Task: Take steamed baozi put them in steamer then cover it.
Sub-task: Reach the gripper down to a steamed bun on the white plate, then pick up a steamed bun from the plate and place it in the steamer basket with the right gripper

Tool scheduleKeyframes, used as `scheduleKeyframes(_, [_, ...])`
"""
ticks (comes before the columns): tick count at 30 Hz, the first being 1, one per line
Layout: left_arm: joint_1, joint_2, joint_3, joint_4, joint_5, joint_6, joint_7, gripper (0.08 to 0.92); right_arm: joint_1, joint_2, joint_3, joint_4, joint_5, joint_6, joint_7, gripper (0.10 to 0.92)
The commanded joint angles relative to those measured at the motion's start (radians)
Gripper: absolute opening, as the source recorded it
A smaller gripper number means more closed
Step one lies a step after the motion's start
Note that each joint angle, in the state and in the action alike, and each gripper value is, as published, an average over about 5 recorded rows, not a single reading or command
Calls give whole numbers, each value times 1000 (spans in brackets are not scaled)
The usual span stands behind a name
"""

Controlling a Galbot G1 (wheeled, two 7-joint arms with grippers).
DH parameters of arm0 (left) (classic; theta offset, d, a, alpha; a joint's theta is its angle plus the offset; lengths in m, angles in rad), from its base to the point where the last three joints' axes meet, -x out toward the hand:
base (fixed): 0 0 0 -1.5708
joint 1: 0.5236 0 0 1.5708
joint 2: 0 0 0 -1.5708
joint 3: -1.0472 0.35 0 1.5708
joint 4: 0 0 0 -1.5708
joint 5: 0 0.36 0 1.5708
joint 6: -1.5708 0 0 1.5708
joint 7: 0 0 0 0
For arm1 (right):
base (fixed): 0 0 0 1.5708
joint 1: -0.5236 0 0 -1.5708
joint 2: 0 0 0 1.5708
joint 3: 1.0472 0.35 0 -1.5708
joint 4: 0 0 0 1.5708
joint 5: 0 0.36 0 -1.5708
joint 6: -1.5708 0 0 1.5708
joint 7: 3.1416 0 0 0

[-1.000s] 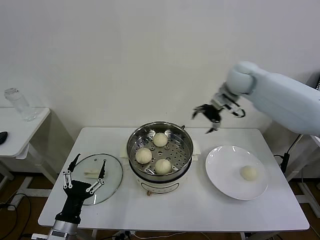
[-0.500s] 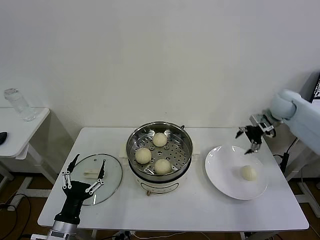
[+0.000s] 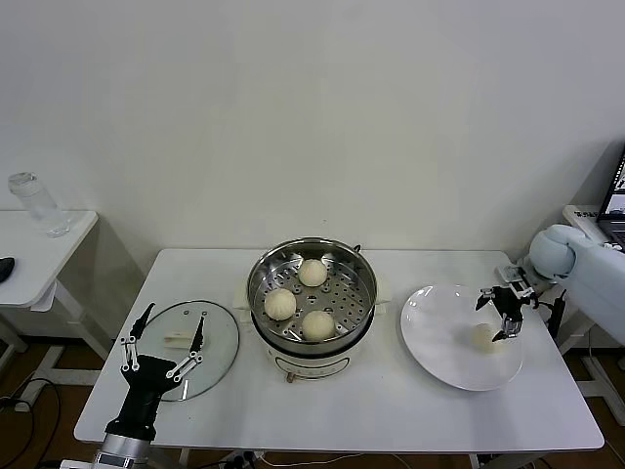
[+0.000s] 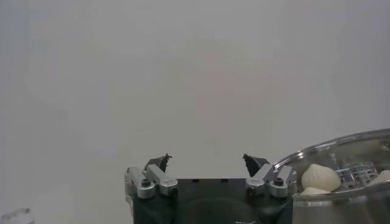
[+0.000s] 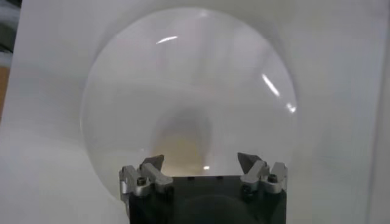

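Note:
Three steamed baozi lie in the shiny steamer at the table's middle; its rim and parts of three buns show in the left wrist view. One more baozi rests on the white plate at the right. My right gripper hangs open just over that bun's right side, a finger on either side. In the right wrist view the bun is a blur ahead of the open gripper. The glass cover lies flat at the left. My left gripper stands open in front of it, parked, and empty.
A side table at far left holds a clear bottle and a dark object. A laptop's edge shows at far right. The plate sits close to the table's right edge.
My right arm swung from above the steamer's back right out to the right and down over the plate's bun. The left arm has not moved.

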Motion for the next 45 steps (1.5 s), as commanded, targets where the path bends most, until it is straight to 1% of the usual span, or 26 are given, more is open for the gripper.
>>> scheduleKeyframes(1, [1,1,-2,1,1,-2,0,823,-56,5,19,-28,-26,-6,15,823])
scheduleKeyframes(15, [-2,2,-3,4,0,-2,0,823,-81,26,40,-71,-41,5,30,820])
scheduleKeyframes(18, [-3,2,-4,4,0,-1,0,823,-83,29,45,-72,-43,8,33,800])
scheduleKeyframes(22, [-4,3,-5,4,0,-1,0,823,-75,26,42,-58,-40,8,32,748])
scheduleKeyframes(25, [-3,3,-7,3,-1,-1,0,823,-47,19,27,-33,-29,7,25,710])
scheduleKeyframes(28, [-2,4,-8,3,-1,-2,-1,823,19,10,9,7,-6,5,-2,692])
scheduleKeyframes(32, [-2,7,-7,2,-2,-1,-1,823,171,25,-43,55,60,-2,-76,687])
scheduleKeyframes(36, [-3,8,-5,-1,-2,1,-1,823,352,86,-146,87,169,-25,-153,689])
scheduleKeyframes(40, [-4,8,-4,-3,-1,1,-1,823,523,184,-260,118,304,-80,-196,694])
scheduleKeyframes(45, [1,8,-5,-5,-1,-5,-1,823,662,343,-362,140,456,-136,-194,695])
